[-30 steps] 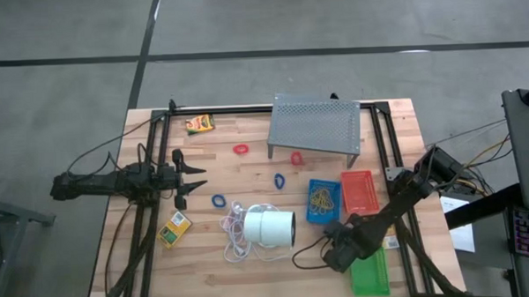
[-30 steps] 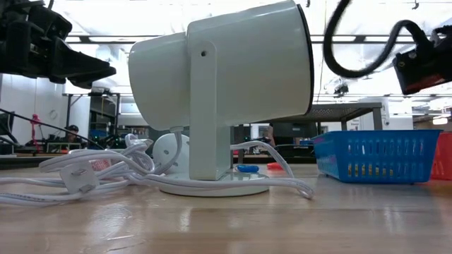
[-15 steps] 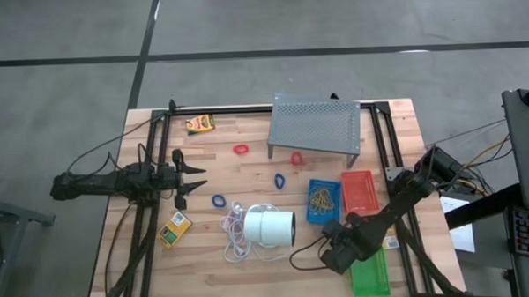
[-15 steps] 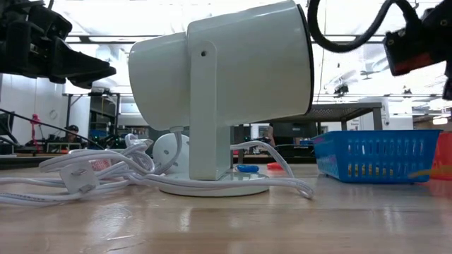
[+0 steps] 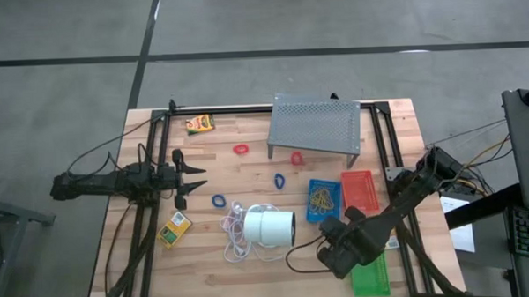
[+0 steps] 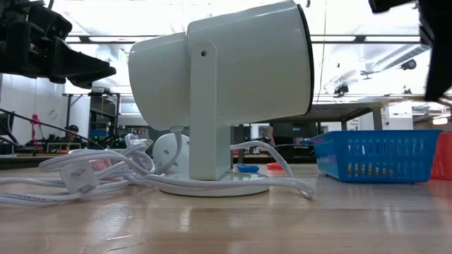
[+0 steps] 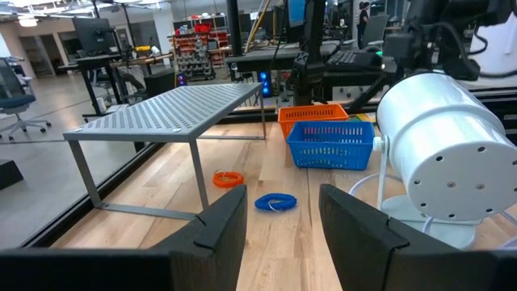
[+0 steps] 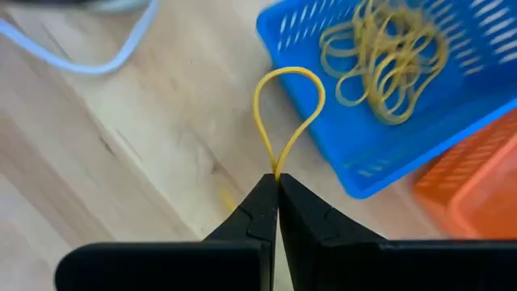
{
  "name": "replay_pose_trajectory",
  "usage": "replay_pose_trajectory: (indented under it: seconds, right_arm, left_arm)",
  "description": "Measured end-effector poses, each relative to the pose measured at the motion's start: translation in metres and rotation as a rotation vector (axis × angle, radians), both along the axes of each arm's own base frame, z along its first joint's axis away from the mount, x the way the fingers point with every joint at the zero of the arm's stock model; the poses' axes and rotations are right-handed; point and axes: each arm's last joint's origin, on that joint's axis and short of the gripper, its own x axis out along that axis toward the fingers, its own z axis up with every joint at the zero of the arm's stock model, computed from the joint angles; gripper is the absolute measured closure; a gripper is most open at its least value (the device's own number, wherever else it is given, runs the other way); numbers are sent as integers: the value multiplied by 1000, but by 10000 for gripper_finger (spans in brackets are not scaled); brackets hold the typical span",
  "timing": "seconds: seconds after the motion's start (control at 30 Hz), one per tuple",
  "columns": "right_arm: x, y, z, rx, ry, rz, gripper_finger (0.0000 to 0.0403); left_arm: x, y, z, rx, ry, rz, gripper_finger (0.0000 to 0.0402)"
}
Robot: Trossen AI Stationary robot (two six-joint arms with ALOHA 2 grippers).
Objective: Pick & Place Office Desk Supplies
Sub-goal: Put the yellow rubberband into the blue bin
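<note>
**Right tool lifts a single rubber band beside the blue tray**

On the wooden desk, largest first: a grey perforated metal stand sits toward the far edge, and a white cylinder lamp with its loose white cord lies near the middle. Blue, red and green plastic trays cluster on the right side. Two yellow-orange printed boxes rest on the left half, with red and blue loops scattered between.

The right tool is clenched on one tan rubber band, pinching it at its highest point so the loop hangs free over the desk just beside the blue tray, where a tangle of more bands already lies. The band looks almost weightless, soft and stretchy; a pinch across one strand seems enough, though so thin a thing could slip out or snag on the tray's mesh wall. The left tool hovers over the desk's left side, partly parted and grasping nothing.
</note>
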Motion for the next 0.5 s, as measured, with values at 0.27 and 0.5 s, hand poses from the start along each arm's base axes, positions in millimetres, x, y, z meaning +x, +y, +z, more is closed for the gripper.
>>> replay_pose_trajectory:
  seconds: [0.27,0.5]
  right_arm:
    - [2,1,21,-48,-52,-31,394]
    - [1,-2,39,-94,-145,-109,395]
  left_arm:
    - [0,0,0,0,0,0,243]
    - [0,0,0,0,0,0,243]
